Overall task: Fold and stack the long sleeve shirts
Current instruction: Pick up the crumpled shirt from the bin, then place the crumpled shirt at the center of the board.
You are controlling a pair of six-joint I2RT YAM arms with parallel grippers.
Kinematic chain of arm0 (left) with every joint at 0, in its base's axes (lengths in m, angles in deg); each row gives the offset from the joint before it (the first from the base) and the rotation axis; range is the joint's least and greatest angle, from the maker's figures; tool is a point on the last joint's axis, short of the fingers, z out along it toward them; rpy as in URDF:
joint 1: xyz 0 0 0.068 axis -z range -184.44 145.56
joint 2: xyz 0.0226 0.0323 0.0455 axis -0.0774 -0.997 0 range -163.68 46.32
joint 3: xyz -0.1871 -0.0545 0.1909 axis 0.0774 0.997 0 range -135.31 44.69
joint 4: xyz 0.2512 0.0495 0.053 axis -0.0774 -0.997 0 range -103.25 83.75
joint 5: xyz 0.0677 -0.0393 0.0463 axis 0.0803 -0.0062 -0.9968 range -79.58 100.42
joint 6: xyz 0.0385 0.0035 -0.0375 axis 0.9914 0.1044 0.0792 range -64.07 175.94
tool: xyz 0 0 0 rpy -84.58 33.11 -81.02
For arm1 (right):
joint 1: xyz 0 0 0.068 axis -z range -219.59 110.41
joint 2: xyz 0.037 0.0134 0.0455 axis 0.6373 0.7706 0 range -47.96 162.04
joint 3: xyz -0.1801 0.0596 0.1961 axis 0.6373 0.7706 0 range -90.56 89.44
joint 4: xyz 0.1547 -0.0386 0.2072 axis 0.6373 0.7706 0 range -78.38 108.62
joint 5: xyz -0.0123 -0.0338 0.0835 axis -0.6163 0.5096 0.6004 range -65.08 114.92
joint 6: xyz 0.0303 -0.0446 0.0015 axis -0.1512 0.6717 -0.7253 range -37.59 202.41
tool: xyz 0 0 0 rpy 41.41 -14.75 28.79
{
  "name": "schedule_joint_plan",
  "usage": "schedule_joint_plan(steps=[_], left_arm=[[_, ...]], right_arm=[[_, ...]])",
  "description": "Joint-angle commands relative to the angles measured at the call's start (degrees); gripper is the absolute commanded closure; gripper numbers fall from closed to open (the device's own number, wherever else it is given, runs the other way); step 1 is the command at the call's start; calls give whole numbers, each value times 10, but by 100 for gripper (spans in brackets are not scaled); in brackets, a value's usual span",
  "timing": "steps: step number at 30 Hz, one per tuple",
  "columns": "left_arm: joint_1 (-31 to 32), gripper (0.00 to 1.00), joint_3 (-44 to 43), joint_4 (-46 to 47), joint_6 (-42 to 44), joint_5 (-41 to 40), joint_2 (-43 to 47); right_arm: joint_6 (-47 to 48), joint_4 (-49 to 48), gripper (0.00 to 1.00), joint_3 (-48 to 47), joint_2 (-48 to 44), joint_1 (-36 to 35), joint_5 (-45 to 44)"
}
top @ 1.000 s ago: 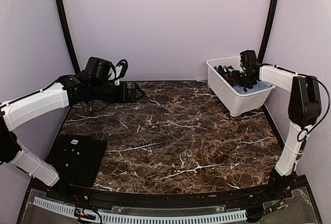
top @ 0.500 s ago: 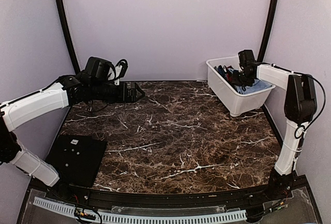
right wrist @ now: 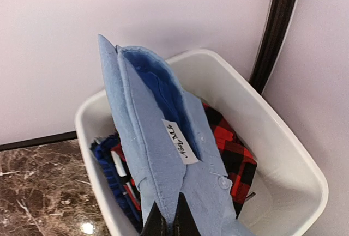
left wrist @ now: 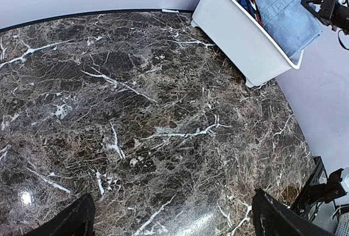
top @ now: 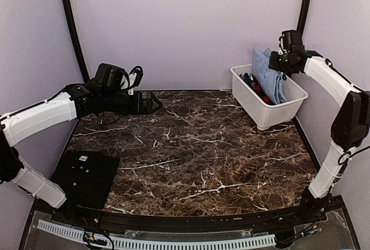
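Observation:
My right gripper (top: 276,60) (right wrist: 170,214) is shut on the collar of a light-blue long sleeve shirt (top: 268,75) (right wrist: 158,149) (left wrist: 278,8). The shirt hangs above the white bin (top: 254,107) (right wrist: 294,165) at the back right, its lower part still inside. A red-black checked shirt (right wrist: 232,157) and a dark blue striped one (right wrist: 112,173) lie in the bin beneath it. My left gripper (top: 155,102) hovers open over the back left of the marble table (top: 191,146), with only its two fingertips (left wrist: 73,222) showing at the bottom of the left wrist view and nothing between them.
A flat black square mat (top: 87,176) lies at the table's front left corner. The white bin (left wrist: 240,34) stands against the right wall. Black curved frame posts (top: 72,30) rise at both back corners.
The right gripper shut on the light-blue shirt inside the bin and rose, lifting the shirt partly out of the bin. The left arm has not moved.

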Motion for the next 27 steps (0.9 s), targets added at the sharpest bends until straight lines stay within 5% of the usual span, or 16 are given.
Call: schedule_joint_plan(steps=[1, 17, 27], left_arm=[[-4, 1, -5, 13, -7, 14, 0], [-4, 1, 1, 31, -17, 28, -7], [-5, 1, 7, -3, -45, -84, 24]], right_arm=[[11, -27, 100, -45, -68, -14, 61], [4, -44, 100, -39, -176, -155, 208], [-129, -177, 100, 130, -172, -218, 468]])
